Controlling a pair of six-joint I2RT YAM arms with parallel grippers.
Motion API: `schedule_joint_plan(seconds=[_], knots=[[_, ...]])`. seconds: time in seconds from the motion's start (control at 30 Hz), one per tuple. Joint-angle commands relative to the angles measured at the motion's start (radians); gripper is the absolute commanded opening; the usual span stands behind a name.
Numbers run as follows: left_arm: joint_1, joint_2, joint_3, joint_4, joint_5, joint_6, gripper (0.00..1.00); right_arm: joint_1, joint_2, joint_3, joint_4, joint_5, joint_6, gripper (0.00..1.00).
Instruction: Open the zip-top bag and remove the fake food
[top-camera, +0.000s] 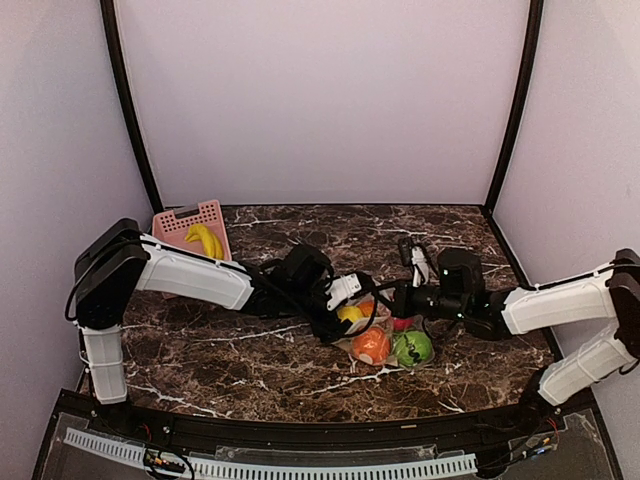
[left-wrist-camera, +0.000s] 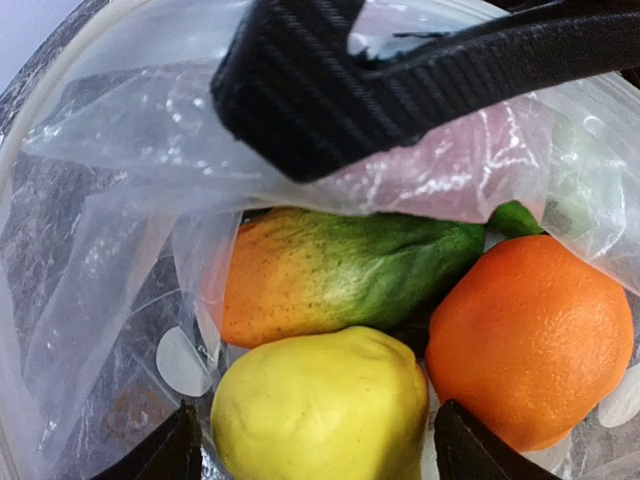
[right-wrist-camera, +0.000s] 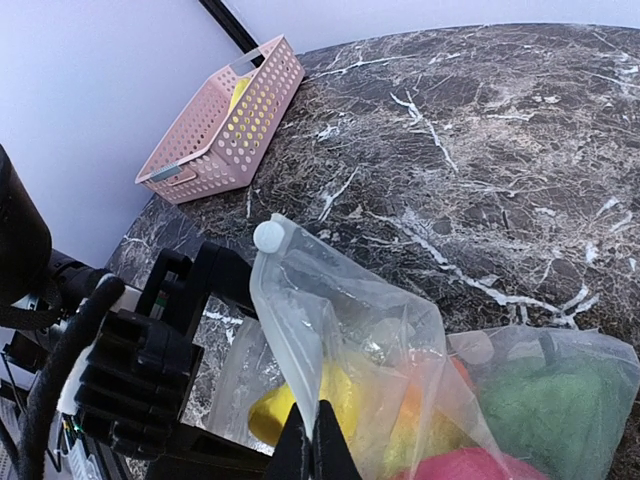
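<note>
The zip-top bag (top-camera: 392, 338) lies mid-table with its mouth held up. My right gripper (right-wrist-camera: 318, 442) is shut on the bag's upper edge (right-wrist-camera: 300, 330), lifting that layer. My left gripper (left-wrist-camera: 315, 452) is open inside the mouth, a fingertip (left-wrist-camera: 170, 452) on each side of a yellow fruit (left-wrist-camera: 320, 405). Behind it lie an orange-green mango (left-wrist-camera: 330, 270) and an orange ball (left-wrist-camera: 535, 335). From above, the fake food shows as an orange ball (top-camera: 371, 345), a green ball (top-camera: 413, 348) and a red piece (top-camera: 402, 323), with my left gripper (top-camera: 340, 318) at the bag's left end.
A pink perforated basket (top-camera: 178, 222) stands at the back left with a yellow banana (top-camera: 205, 240) in it. The right gripper's black finger (left-wrist-camera: 400, 80) crosses the top of the left wrist view. Both arms meet over the table's middle.
</note>
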Motion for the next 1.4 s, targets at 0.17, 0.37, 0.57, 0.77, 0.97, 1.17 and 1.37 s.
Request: schedule_joint_plan(seconds=[0.17,0.37,0.57,0.77,0.97,1.17,1.37], knots=[[0.029,0.044,-0.059,0.042,-0.012,-0.037,0.79,0.007,0.08,-0.018,0.085,-0.001,0.019,0.0],[0.029,0.046,-0.058,0.058,0.011,-0.031,0.63,0.007,0.098,-0.011,0.09,-0.007,0.022,0.0],[0.029,-0.043,-0.102,0.092,-0.01,-0.048,0.51,0.007,0.081,-0.004,0.068,0.001,0.014,0.0],[0.029,-0.153,-0.208,0.19,-0.001,-0.073,0.45,0.007,0.059,-0.006,0.052,0.017,0.009,0.0],[0.029,-0.22,-0.266,0.247,0.014,-0.098,0.44,0.007,0.039,-0.011,0.046,0.019,0.007,0.0],[0.03,-0.303,-0.308,0.32,0.046,-0.151,0.45,0.007,0.011,-0.011,0.027,0.03,0.001,0.0],[0.045,-0.348,-0.308,0.368,0.098,-0.237,0.47,0.007,0.013,-0.016,0.033,0.028,0.007,0.0]])
